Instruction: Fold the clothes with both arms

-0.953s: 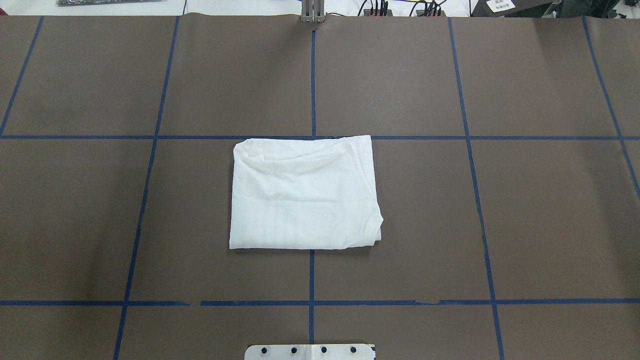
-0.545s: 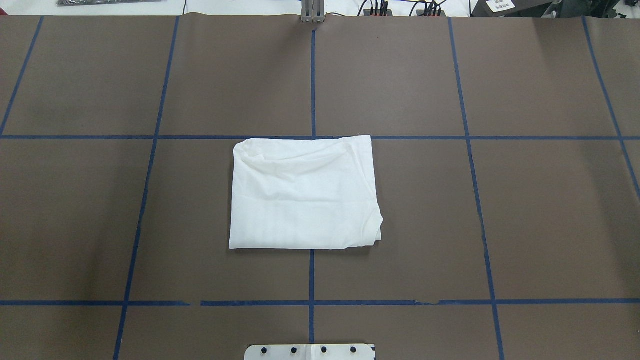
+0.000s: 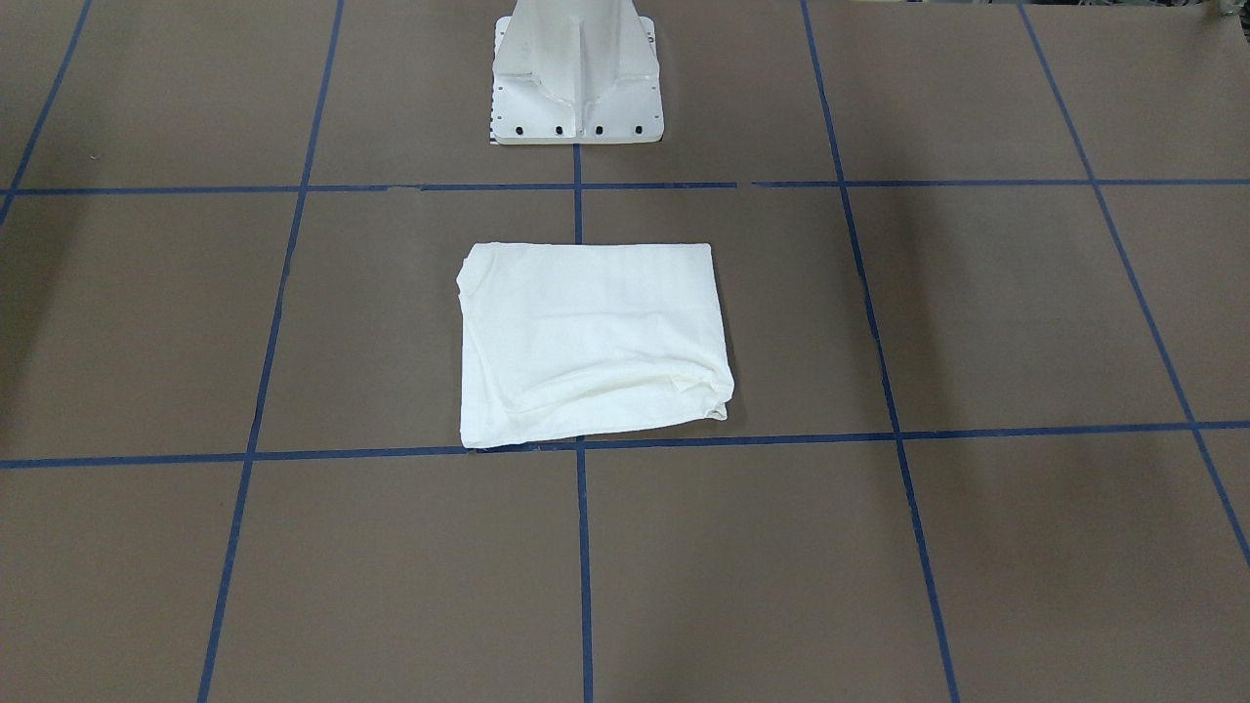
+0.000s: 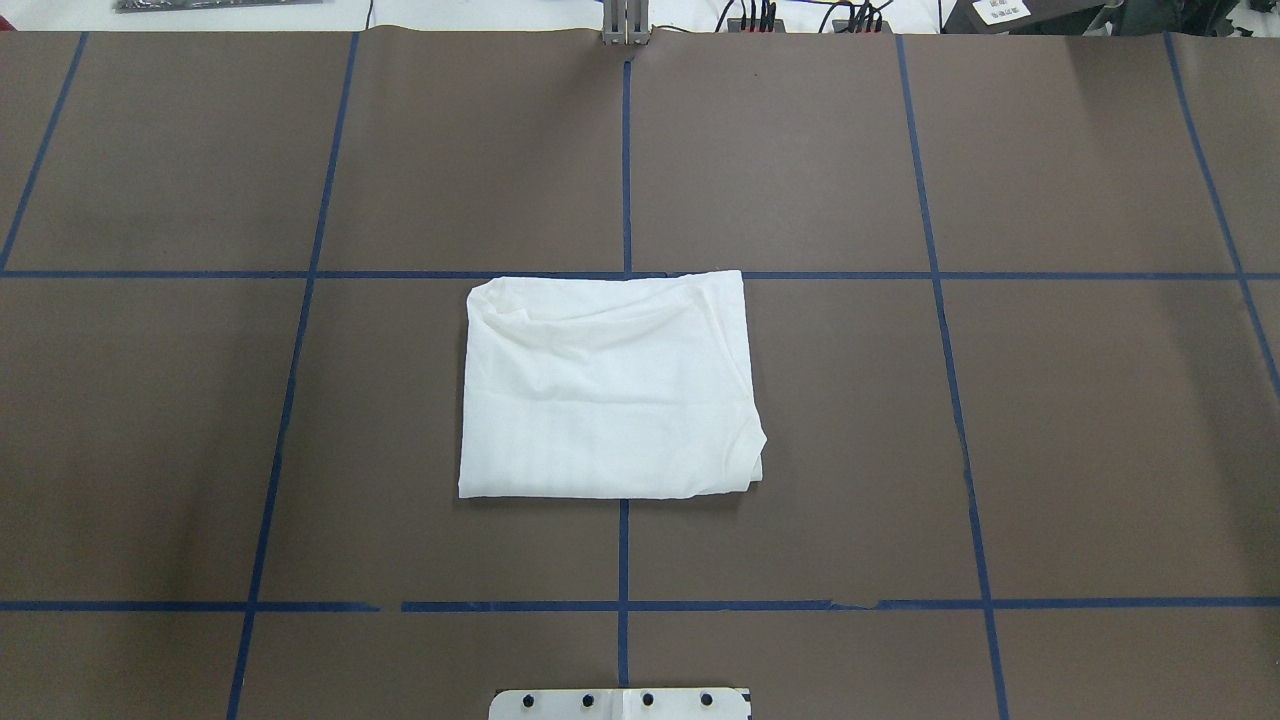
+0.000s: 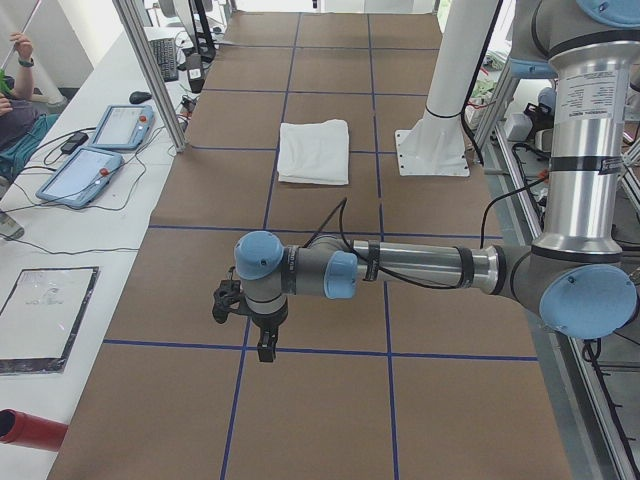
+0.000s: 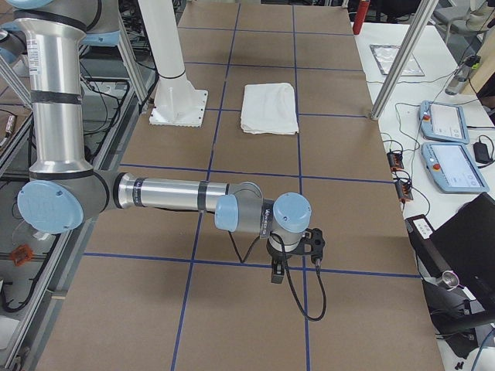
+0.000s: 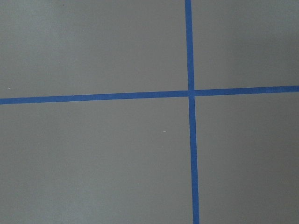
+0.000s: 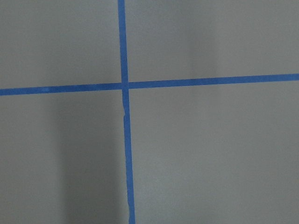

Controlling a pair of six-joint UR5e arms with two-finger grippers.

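The clothes [image 4: 610, 390] lie folded into a neat white rectangle at the middle of the brown table, also seen in the front-facing view [image 3: 591, 342] and small in both side views [image 5: 314, 150] [image 6: 269, 107]. Neither arm touches them. My left gripper [image 5: 262, 345] hangs over bare table far from the clothes, at the table's left end. My right gripper [image 6: 277, 272] hangs likewise at the right end. Both grippers show only in the side views, so I cannot tell whether they are open or shut. The wrist views hold only brown table and crossing blue tape.
The white pedestal base [image 3: 576, 98] stands on my side of the clothes. Blue tape lines [image 4: 625, 550] grid the table. Teach pendants [image 5: 100, 150] and cables lie on a side bench, where a person's arm [image 5: 15, 90] shows. A laptop [image 6: 464, 255] sits near the right end.
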